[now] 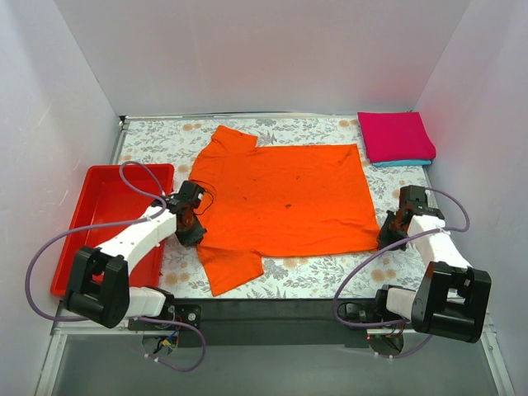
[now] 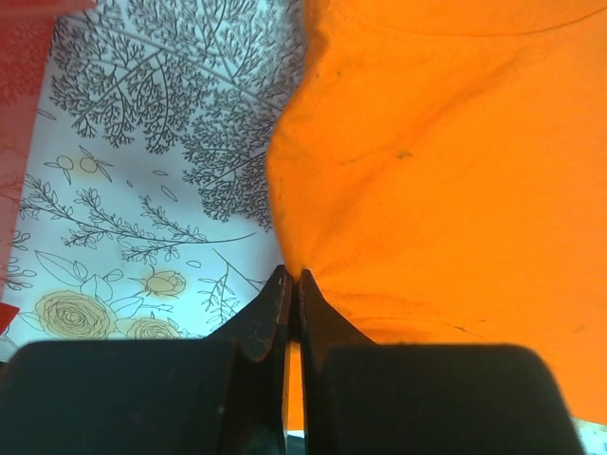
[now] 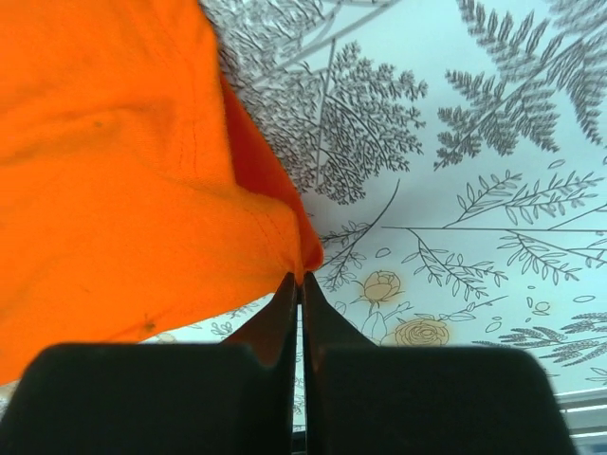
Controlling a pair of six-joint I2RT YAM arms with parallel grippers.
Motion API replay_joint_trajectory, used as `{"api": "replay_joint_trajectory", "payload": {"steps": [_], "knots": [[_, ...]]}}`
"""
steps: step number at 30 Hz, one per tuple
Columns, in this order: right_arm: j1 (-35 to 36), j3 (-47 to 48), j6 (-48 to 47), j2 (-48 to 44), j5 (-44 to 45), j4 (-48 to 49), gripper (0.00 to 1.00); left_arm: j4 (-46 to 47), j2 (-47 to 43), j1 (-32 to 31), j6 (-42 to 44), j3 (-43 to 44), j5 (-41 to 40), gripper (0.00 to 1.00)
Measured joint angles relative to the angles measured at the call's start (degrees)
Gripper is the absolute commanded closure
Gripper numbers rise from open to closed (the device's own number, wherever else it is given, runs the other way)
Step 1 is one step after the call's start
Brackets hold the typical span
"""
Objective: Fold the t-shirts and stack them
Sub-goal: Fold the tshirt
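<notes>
A bright orange t-shirt (image 1: 285,198) lies spread flat across the floral table, collar to the left. My left gripper (image 1: 195,227) is shut on its near-left edge by the sleeve; in the left wrist view the left gripper (image 2: 292,277) pinches orange cloth (image 2: 446,171). My right gripper (image 1: 388,233) is shut on the shirt's near-right hem corner; the right wrist view shows the right gripper (image 3: 301,279) with the orange corner (image 3: 142,171) caught in its tips. A magenta-pink folded t-shirt (image 1: 395,135) rests on a teal one (image 1: 404,162) at the back right.
A red plastic tray (image 1: 111,198) sits at the left edge of the table, beside the left arm. White walls enclose the table on three sides. The floral tablecloth (image 1: 305,276) shows in front of the shirt.
</notes>
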Motion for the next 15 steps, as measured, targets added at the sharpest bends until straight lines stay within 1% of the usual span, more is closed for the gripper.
{"api": "replay_joint_trajectory", "payload": {"steps": [6, 15], "knots": [[0.0, 6.2, -1.6, 0.7, -2.2, -1.3, 0.99, -1.1, 0.6, 1.7, 2.1, 4.9, 0.2, 1.00], [0.0, 13.8, -3.7, 7.5, -4.2, -1.8, 0.99, -0.5, 5.5, 5.3, 5.8, 10.2, 2.0, 1.00]]}}
